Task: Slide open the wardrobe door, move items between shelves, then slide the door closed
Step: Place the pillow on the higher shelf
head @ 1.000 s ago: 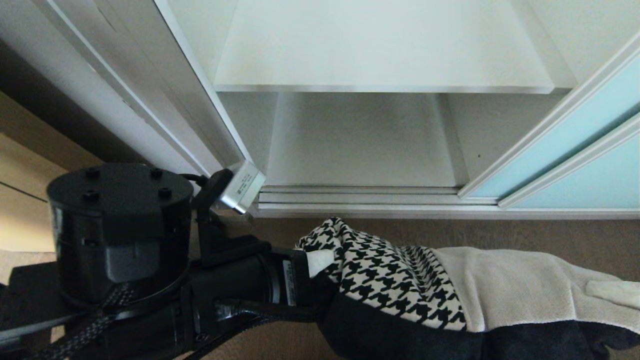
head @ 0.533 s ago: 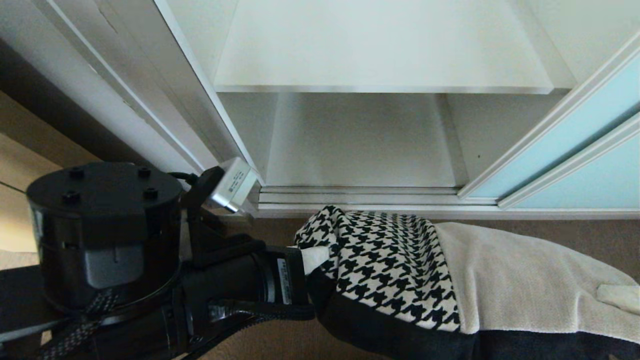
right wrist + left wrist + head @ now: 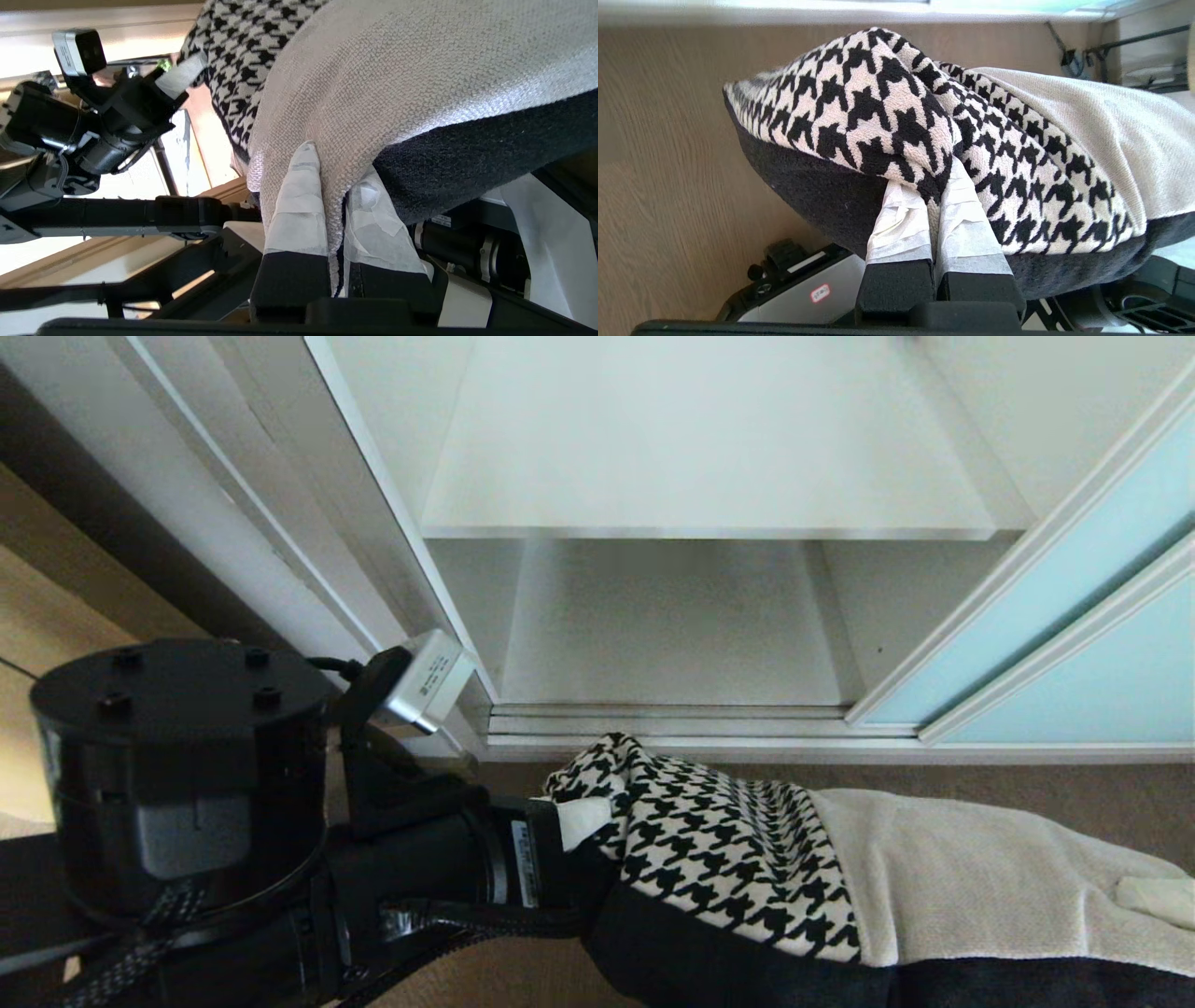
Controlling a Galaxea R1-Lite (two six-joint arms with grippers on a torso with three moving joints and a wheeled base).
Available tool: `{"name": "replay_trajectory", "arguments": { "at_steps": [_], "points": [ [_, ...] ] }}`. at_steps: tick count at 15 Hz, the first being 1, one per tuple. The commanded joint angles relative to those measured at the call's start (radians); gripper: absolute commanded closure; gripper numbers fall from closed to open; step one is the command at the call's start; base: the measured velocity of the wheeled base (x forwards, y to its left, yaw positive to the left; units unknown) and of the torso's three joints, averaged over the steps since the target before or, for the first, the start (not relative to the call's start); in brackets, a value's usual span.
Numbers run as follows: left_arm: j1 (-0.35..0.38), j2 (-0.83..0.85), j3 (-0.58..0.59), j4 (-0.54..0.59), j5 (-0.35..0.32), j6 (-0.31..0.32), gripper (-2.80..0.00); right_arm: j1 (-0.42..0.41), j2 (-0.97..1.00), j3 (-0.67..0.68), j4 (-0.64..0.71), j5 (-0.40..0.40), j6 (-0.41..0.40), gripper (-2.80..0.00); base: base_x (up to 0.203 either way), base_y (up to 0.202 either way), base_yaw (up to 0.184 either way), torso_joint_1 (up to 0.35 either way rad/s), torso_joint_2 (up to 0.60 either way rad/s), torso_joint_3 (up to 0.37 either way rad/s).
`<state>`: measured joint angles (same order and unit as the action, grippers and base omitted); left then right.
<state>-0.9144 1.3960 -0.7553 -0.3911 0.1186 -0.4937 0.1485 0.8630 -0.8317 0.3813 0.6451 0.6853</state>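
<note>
Both arms level, gripping cushion (image 3: 840, 877)

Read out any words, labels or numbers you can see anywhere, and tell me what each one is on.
No text can be read.
Silver camera box on the left wrist: printed label, too small to read.
Black left arm collar: white sticker, too small to read.
White robot part: red-ringed sticker, blurred.

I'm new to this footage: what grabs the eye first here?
A houndstooth-and-cream cushion, held over the brown floor before the open wardrobe. The left gripper pinches its houndstooth edge, the right gripper its cream edge. Behind, bare white shelves, and the aqua sliding door pushed to the right.
</note>
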Motion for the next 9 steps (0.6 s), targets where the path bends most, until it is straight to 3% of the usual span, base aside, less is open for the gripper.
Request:
{"name": "replay_trajectory", "arguments": {
  "at_steps": [1,9],
  "points": [
    [0.002,-0.006,0.001,-0.009,0.001,-0.002,0.00,0.005,-0.005,0.013,-0.001,0.004,0.003,0.00,0.000,0.000,0.000,0.002,0.00,0.198],
    [0.002,-0.003,-0.010,-0.012,-0.001,-0.003,0.00,0.005,-0.005,0.022,-0.005,0.002,0.003,0.00,0.000,0.000,0.000,0.004,0.00,0.202]
  ]
}}
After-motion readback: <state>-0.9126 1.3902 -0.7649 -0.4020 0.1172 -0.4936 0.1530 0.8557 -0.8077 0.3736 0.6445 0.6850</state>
